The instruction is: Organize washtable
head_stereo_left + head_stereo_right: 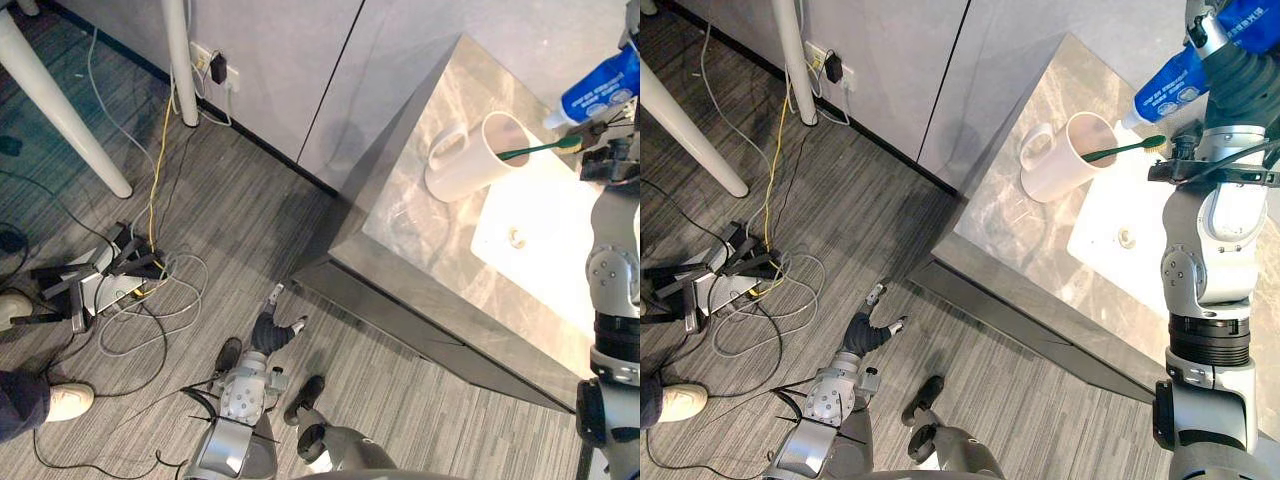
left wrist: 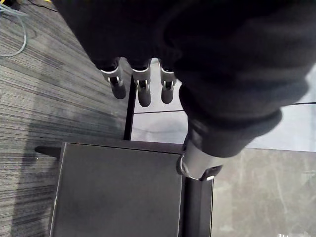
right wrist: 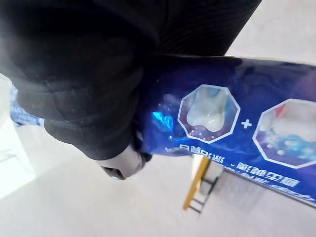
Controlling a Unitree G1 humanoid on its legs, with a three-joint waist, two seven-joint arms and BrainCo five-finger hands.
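Nearest: left hand (image 1: pixel 865 333) low over the grey carpet, just off the washtable's near-left corner. Fingers (image 2: pixel 143 91) straight and slack, thumb apart, holding nothing.

Far left on the floor: a person's white shoe (image 1: pixel 62 400). Next to it a tangle of cables (image 1: pixel 150 300) around a power strip. Behind that a slanted white table leg (image 1: pixel 60 110).

Then the washtable (image 1: pixel 420 230), grey marble top over dark sides.

On the top, beside the left edge of the white basin (image 1: pixel 540 235): white mug (image 1: pixel 465 160), handle turned to the left. Cannot tell whether upright or tipped.

In the mug's mouth: green toothbrush (image 1: pixel 535 150), bristle end sticking out to the right over the basin.

At the washtable's far-right corner, raised above the top: blue toothpaste tube (image 1: pixel 600 88). Clasped in the right hand (image 3: pixel 89 74), tube tight against the palm, thumb tucked under it.
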